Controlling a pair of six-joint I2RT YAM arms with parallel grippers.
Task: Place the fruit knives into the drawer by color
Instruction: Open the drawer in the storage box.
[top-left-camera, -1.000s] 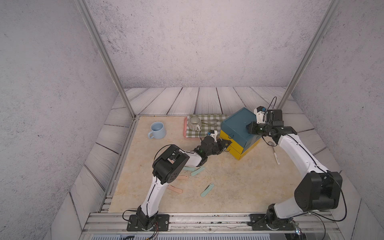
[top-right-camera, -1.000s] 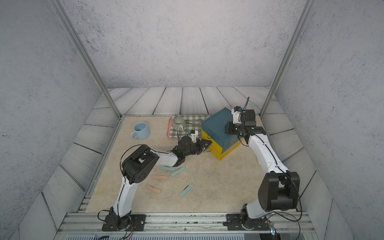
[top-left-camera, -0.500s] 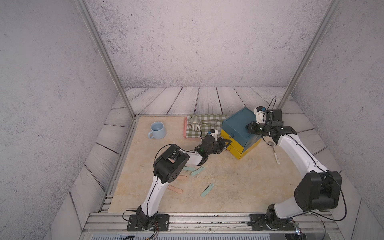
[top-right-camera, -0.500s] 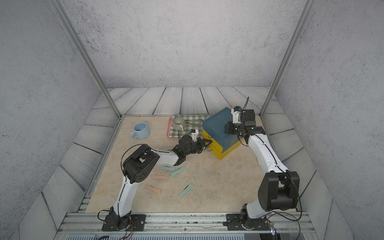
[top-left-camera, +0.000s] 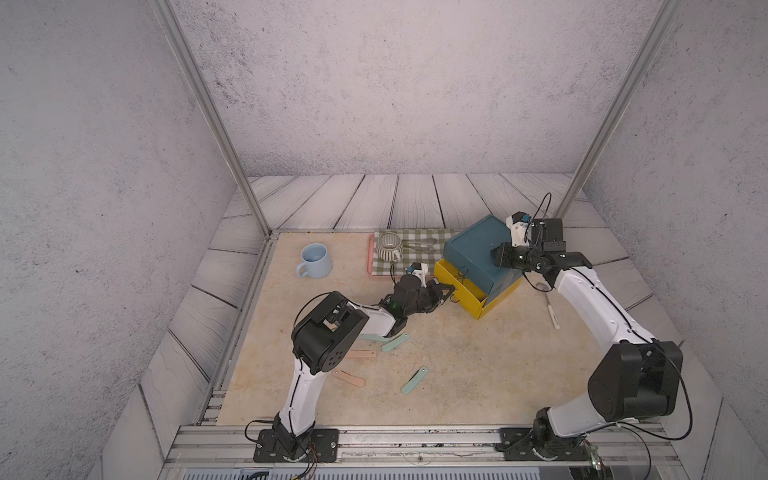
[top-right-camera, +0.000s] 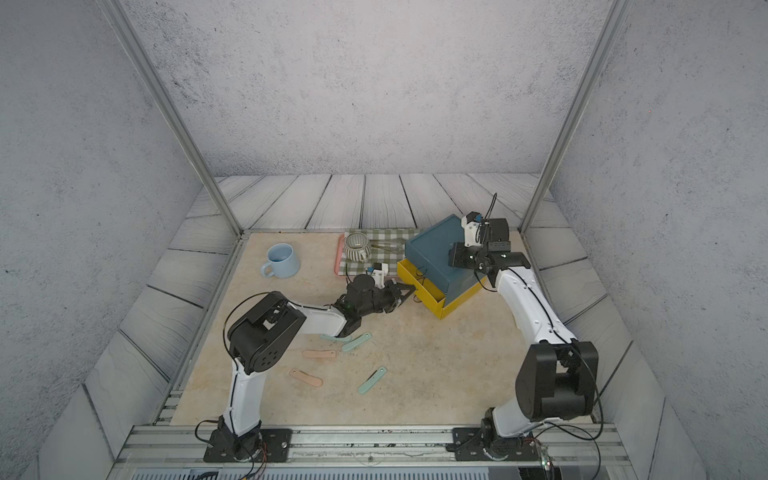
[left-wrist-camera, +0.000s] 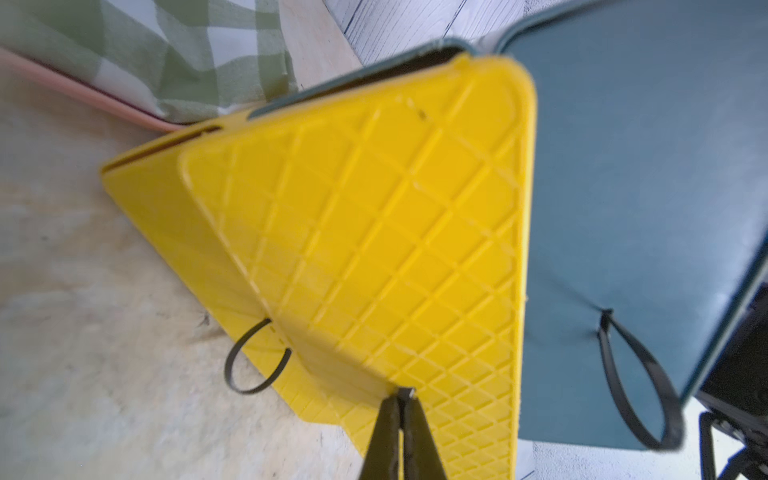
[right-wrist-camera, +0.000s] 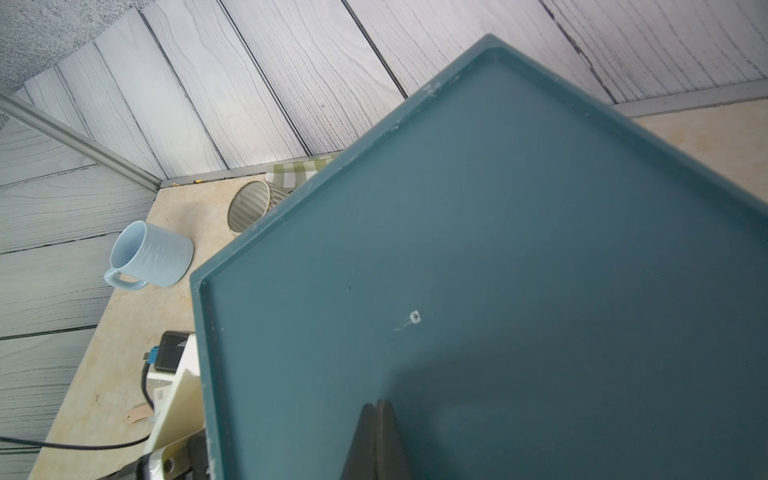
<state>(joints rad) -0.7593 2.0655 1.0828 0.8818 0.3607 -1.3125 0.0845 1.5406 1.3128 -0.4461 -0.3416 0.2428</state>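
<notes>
Mat (top-left-camera: 478, 374) of beige stone pattern carries, in both top views, a cube-shaped drawer chest (top-left-camera: 473, 249) (top-right-camera: 432, 253) with a dark teal shell; one of its yellow drawers stands pulled out. The left gripper (top-left-camera: 449, 291) sits at the front of that drawer, and the right gripper (top-left-camera: 496, 257) rests on the chest's top. The fruit knives lie on the mat in front of the chest, well apart from it: pale teal folded knives (top-left-camera: 395, 342) and salmon pink folded knives (top-left-camera: 360, 354). A pink tray with green checkered cloth (top-left-camera: 370, 257) lies just beside the chest.

In the left wrist view the left gripper's fingers (left-wrist-camera: 386, 436) are pressed together, tips at the edge of a yellow diamond-grid drawer face (left-wrist-camera: 395, 228); I cannot tell whether they pinch anything. A black ring pull (left-wrist-camera: 255, 361) hangs free on the drawer below.

In the right wrist view the right gripper (right-wrist-camera: 377, 405) is closed with nothing between its fingers, tips on the chest's teal top. A light blue mug (right-wrist-camera: 151, 255) stands beyond the chest.
</notes>
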